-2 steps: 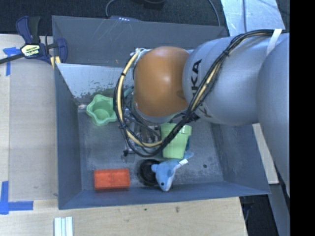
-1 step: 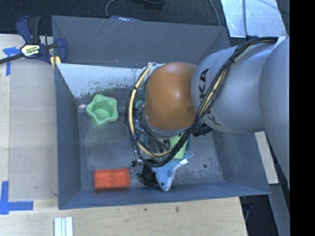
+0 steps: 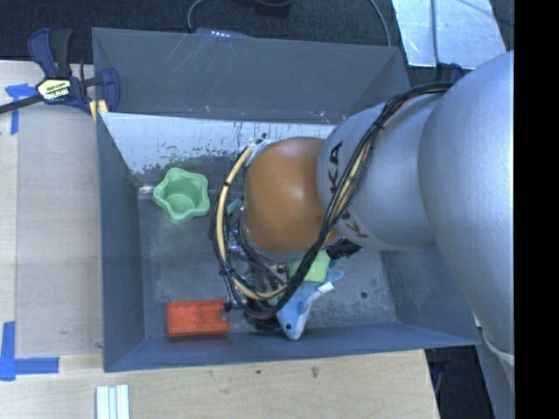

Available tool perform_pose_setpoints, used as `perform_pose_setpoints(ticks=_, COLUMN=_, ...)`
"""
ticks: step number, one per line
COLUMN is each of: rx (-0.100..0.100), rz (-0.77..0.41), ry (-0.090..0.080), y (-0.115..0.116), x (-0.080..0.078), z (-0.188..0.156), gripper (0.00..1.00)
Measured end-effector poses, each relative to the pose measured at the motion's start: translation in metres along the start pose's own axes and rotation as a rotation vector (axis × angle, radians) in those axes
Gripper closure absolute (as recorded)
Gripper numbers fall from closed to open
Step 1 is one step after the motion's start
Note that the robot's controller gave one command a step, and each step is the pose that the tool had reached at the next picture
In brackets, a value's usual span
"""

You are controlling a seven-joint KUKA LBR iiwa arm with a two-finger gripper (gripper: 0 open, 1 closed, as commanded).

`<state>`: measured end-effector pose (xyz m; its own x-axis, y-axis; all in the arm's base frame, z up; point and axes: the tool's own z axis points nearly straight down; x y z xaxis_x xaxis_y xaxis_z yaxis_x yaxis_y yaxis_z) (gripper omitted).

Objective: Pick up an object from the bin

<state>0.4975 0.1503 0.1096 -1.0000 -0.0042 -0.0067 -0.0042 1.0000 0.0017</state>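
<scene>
While the end effector sits low by the grey metal bin's near wall, between a red rectangular block and a pale blue plastic shape, the grasp step seems in hand. I cannot tell whether it is apart or together. The next move probably calls for a firm hold, then a straight lift.

Light is even and fairly bright, coming from above. Back wall of the bin catches it: pale band with faint glare on the upper slope. Broad soft highlights on the grey arm, dull sheen on its orange cover. Dark shadow on the floor under the wrist, detail lost there. Green cup and red block are clearly lit.
</scene>
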Motion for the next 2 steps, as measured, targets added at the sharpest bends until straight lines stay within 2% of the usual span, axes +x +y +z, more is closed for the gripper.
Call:
perform_pose_setpoints(ticks=1, rx=-0.001, rz=-0.252, ry=0.003, y=0.002, x=0.006, z=0.023, gripper=0.0)
perform_pose_setpoints(ticks=2, rx=-0.001, rz=-0.267, ry=-0.002, y=0.022, x=0.007, z=0.037, gripper=1.0)
